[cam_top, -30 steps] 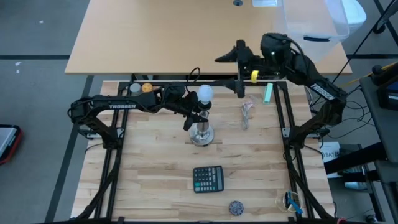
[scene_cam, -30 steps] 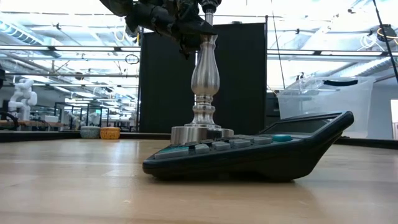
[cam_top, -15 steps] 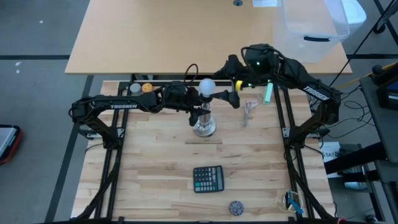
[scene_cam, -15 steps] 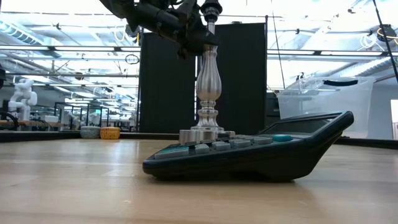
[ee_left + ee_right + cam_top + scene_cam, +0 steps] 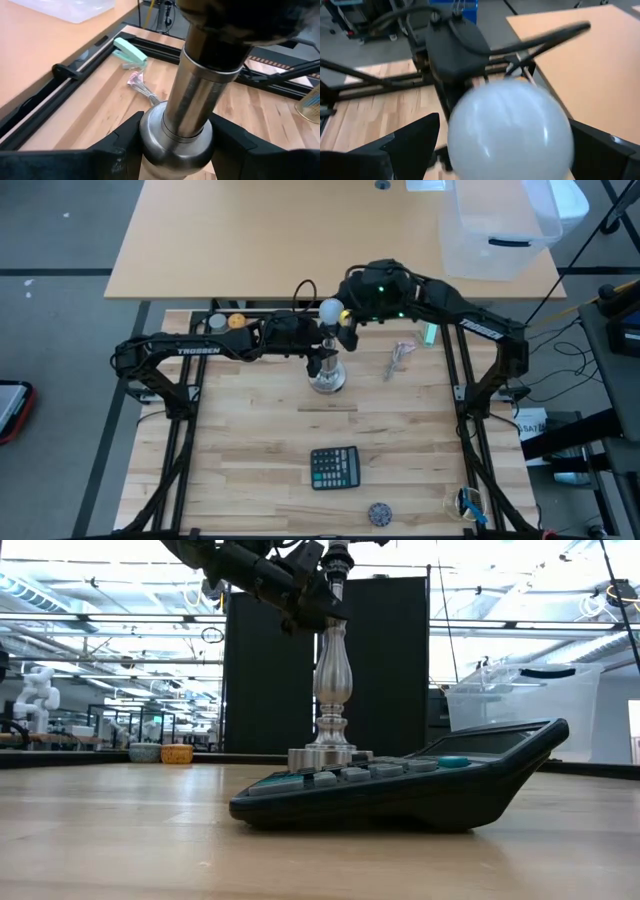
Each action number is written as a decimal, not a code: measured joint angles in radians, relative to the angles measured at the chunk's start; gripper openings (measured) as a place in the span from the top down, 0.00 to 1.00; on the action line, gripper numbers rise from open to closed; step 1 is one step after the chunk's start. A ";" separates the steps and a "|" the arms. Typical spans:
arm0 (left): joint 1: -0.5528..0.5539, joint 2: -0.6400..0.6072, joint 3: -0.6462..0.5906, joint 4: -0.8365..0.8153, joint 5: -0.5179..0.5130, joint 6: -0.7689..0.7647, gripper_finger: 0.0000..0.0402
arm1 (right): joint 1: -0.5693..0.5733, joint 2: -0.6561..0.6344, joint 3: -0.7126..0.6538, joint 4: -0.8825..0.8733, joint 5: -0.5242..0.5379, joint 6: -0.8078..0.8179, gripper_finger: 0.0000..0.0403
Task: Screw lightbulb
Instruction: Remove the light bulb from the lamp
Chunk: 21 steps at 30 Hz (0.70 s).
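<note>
The lightbulb, a frosted white globe, sits on top of the silver stand. The stand is upright with its round base on the table. My left gripper is shut on the stand's stem. My right gripper is open at the bulb. In the right wrist view its fingers stand close on either side of the blurred globe. I cannot tell whether they touch it. The bulb's screw base is hidden. My left gripper pinches the stand's stem at the rounded bulge just below the dark socket, one finger on each side. The fingers come about level from the table's left and lie across the stem. The stand is upright with its base on the table.
A dark calculator lies nearer the front, with a small round object beyond it at the near edge. An orange bowl is at the far left. A green stapler and a small bundle lie right of the stand.
My right gripper has swung from the far right toward the table's left and come around the bulb with its fingers apart. My left gripper has slid the upright stand a little toward the far edge, with the bulb on top.
</note>
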State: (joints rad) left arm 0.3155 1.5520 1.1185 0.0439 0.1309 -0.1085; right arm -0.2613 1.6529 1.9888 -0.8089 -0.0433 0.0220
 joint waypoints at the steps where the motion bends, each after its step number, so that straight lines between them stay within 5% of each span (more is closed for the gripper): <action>1: 0.000 0.000 0.001 -0.002 -0.007 -0.001 0.57 | 0.002 0.006 0.000 0.020 0.000 0.003 0.06; 8: 0.005 0.000 0.001 -0.004 -0.020 -0.010 0.57 | 0.002 0.022 0.000 0.088 0.013 0.016 0.11; 15: 0.007 0.000 0.001 -0.005 -0.018 -0.004 0.57 | 0.001 0.022 0.000 0.064 0.013 -0.018 0.36; 21: 0.009 0.000 0.001 -0.005 0.033 0.022 0.57 | 0.002 0.013 0.001 0.039 -0.021 -0.098 0.36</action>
State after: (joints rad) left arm 0.3241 1.5517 1.1198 0.0389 0.1636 -0.0866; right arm -0.2596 1.6660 1.9900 -0.7701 -0.0646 -0.0761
